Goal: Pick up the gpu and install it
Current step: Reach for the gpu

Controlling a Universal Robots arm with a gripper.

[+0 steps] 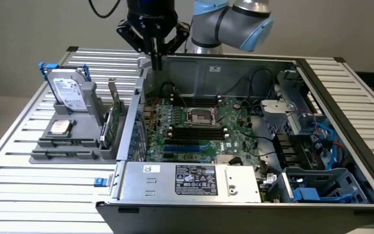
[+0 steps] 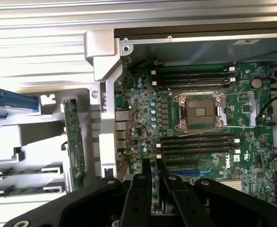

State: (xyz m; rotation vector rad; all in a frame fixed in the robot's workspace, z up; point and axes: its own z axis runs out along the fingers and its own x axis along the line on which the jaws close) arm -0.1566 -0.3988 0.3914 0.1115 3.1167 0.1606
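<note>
Nearest the exterior camera sits the silver power supply cover (image 1: 194, 181) with its printed label, across the near end of the open computer case (image 1: 343, 92). Beyond it the green motherboard (image 1: 200, 141) lies flat in the case floor.

On the slatted worktop (image 1: 18, 195), just beside the case on the exterior view's left, stands a grey holder (image 1: 64, 151). The gpu (image 1: 111, 126) (image 2: 74, 142) stands on edge in this holder, close against the case's left wall, its silver bracket end pointing up. A silver hard drive (image 1: 66, 90) with a blue handle stands in the holder farther left.

The pincer (image 1: 154, 62) (image 2: 153, 165) hangs above the far left corner of the case, over the wall's top edge and apart from the gpu. Its fingers are clenched almost together and grasp nothing.
</note>
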